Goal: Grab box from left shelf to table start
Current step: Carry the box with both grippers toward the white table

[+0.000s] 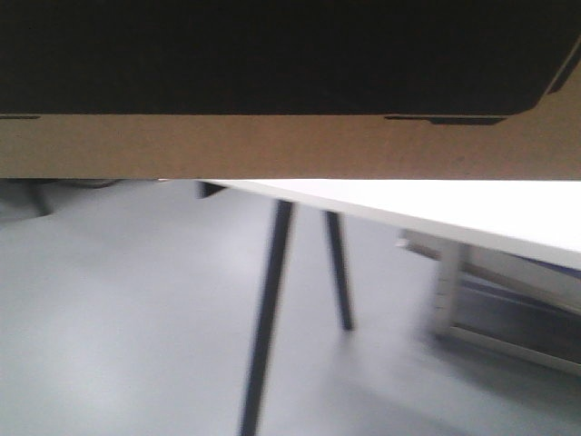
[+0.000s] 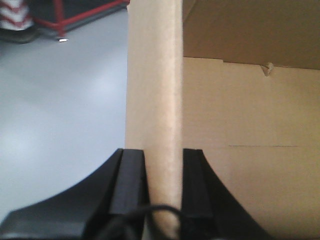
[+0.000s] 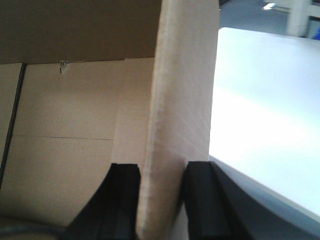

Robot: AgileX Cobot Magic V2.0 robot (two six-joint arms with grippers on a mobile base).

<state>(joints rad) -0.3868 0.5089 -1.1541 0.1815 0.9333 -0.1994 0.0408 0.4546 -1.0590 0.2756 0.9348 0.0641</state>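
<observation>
You have the white surface (image 1: 472, 213) ahead and to the right in the front view, its near edge running down toward the right. The brown box (image 1: 272, 145) cuts across its far side there, and you cannot tell whether the two touch. From the right wrist view the same surface is plain white, washed out by glare. It stands on two thin dark legs (image 1: 266, 318) that slant down to the grey floor (image 1: 109, 309). Under its right end a pale frame (image 1: 451, 291) sits on the floor, blurred. In the left wrist view, a red frame (image 2: 75, 15) and a red-and-white striped object (image 2: 15, 12) stand on the floor at the far left.
</observation>
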